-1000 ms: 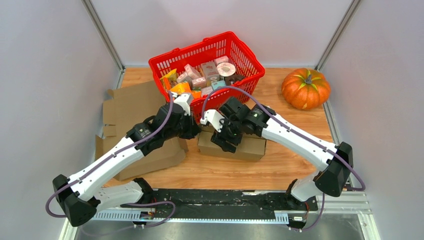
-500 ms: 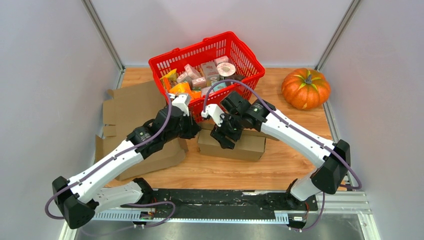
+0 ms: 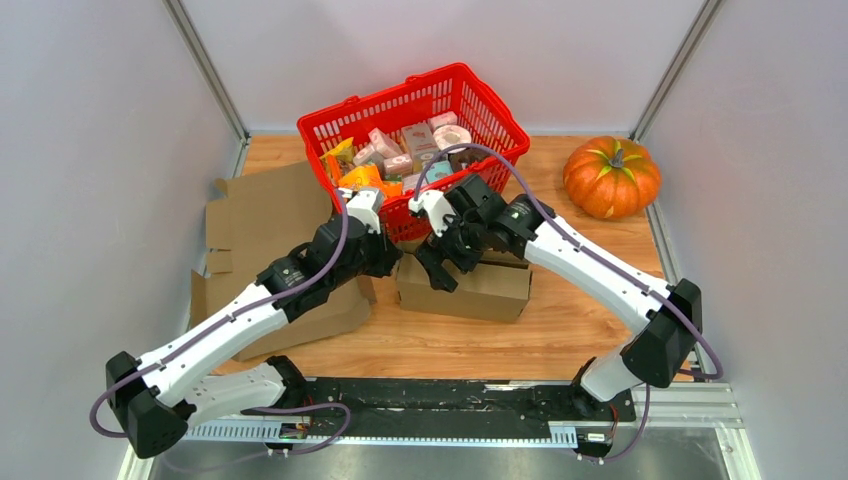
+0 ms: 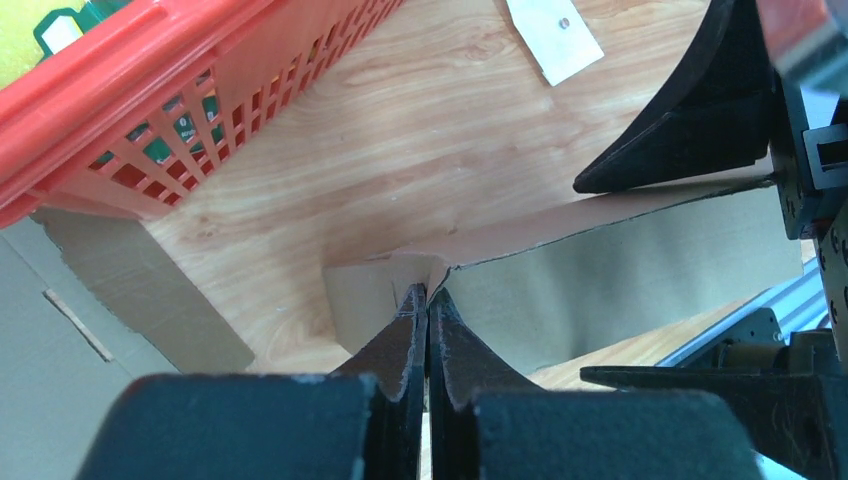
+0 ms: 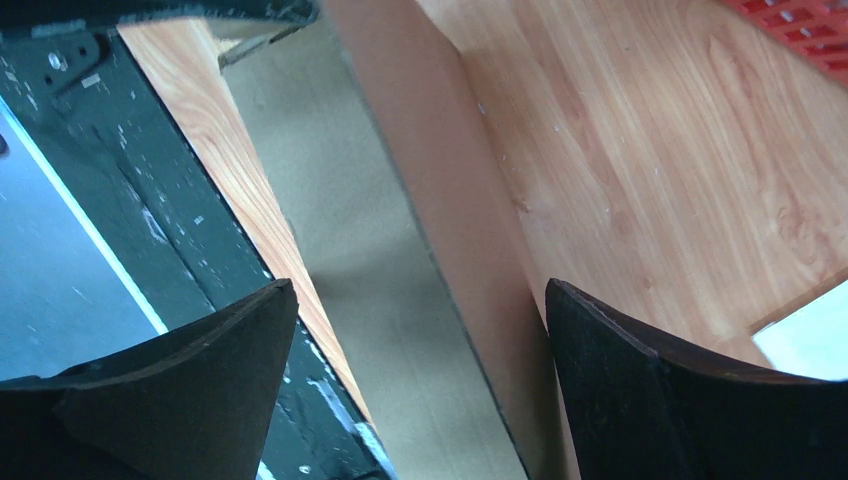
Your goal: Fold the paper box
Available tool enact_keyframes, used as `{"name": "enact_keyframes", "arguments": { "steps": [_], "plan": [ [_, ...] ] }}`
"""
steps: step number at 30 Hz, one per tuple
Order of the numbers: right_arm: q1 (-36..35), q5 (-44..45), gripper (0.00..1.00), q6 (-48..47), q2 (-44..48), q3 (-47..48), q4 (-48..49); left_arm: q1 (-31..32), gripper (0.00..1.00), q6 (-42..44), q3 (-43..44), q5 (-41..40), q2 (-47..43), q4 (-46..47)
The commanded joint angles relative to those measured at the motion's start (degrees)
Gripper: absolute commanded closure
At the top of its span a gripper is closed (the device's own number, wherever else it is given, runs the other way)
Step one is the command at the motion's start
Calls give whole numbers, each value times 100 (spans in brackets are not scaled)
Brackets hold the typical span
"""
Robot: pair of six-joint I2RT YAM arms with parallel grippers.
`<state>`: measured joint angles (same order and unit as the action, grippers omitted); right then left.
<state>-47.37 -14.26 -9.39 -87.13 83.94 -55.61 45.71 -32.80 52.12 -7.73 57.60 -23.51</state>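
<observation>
The paper box is a low brown carton lying on the wooden table in front of the basket. My left gripper is shut, and its tips pinch the box's left end, at the notch between a small end flap and the long side panel. The cardboard's edge shows between its fingers. My right gripper hovers over the box's left half, open. In the right wrist view the box's long wall runs up between the spread fingers, touching neither.
A red basket full of packets stands just behind the box. An orange pumpkin sits at the back right. Flat cardboard sheets and another folded carton lie at the left. A white label lies on the wood.
The right gripper has opened wide and lifted slightly up and back off the box top. The left arm has stayed shut at the box's left end, hardly moving.
</observation>
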Motion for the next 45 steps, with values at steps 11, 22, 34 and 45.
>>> {"name": "enact_keyframes", "arguments": {
  "steps": [11,22,34,45],
  "plan": [
    [290,222,0,1063,1497,-1561,953,8,100,-157,53,78,251,-743],
    [281,670,0,965,1498,-1548,1326,34,96,220,88,-88,453,-857],
    [1079,1990,0,2907,2507,-684,-494,140,100,300,-62,-300,392,-760],
    [2408,943,29,2399,4010,-2592,656,140,100,590,246,-133,427,-1103]
  ]
}}
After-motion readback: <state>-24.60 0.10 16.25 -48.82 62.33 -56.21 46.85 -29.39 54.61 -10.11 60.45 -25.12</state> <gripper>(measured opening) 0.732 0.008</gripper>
